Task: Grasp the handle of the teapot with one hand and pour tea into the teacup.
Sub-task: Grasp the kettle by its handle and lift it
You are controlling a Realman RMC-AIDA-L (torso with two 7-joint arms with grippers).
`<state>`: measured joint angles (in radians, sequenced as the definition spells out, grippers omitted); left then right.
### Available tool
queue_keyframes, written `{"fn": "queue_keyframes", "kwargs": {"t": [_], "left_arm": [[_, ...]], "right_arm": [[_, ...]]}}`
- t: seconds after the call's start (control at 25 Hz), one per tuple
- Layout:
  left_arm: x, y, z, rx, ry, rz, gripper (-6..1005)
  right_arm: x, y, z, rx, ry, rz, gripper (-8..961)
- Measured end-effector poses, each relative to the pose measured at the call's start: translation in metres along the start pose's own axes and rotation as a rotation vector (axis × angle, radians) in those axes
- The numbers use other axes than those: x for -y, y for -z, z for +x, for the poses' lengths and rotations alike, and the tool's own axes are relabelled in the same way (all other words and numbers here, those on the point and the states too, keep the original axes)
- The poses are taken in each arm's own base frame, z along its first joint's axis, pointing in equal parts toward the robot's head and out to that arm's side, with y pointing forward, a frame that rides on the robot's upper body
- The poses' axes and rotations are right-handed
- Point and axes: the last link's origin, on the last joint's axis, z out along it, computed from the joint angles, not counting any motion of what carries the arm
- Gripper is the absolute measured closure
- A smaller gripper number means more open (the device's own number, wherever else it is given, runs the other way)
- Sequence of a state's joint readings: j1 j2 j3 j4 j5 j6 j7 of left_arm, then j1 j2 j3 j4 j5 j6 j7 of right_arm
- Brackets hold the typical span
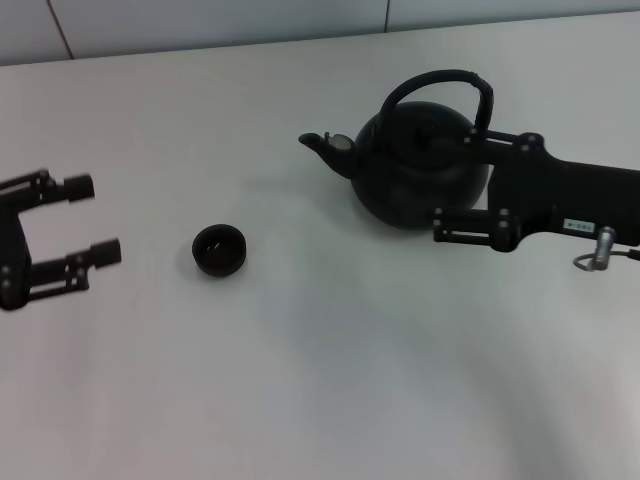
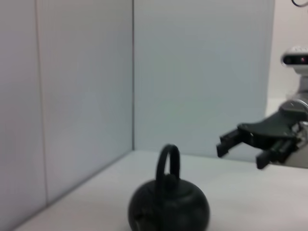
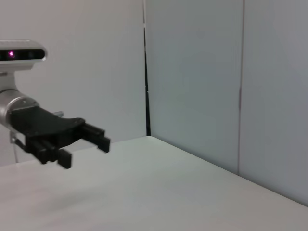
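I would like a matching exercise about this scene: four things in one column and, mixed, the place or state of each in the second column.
Things:
1. teapot
2. teacup
3. left gripper
4. right gripper

Places or states:
A. open, at the table's left edge, away from everything
B. small and alone, between the two grippers
C. open, in the air near the pot
D. upright, spout pointing towards the robot's left

Pairs: 1-D, 2-B, 3-A, 4-C

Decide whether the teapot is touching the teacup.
Apart. The head view shows bare table between the teapot and the teacup, which sits well to its left.
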<state>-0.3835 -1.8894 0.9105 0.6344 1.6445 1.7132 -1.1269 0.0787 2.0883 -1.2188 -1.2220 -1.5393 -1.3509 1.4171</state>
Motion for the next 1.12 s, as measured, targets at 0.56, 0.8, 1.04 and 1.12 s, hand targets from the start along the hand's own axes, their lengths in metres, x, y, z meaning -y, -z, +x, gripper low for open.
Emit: {"fn": "queue_keyframes", "kwargs": {"t": [0.56, 0.8, 1.04, 1.12], "left_arm": [[-0.006, -0.001, 0.001, 0.037, 0.03, -0.066, 247], [-0.005, -0.001, 0.0, 0.038, 0.026, -0.058, 246], [-0.005, -0.002, -0.001, 0.039, 0.032, -0.052, 246], [-0.005, -0.002, -0.002, 0.04, 0.035, -0.048, 247]], "right_arm": [[-0.002, 0.056, -0.002, -0.039, 0.017, 0.224, 193], [0.009, 0.074, 0.007, -0.06, -0.004, 0.343, 193], [0.023, 0.081, 0.01, -0.081, 0.002, 0.444, 193], [0.026, 0.08, 0.011, -0.083, 0.013, 0.456, 193]]}}
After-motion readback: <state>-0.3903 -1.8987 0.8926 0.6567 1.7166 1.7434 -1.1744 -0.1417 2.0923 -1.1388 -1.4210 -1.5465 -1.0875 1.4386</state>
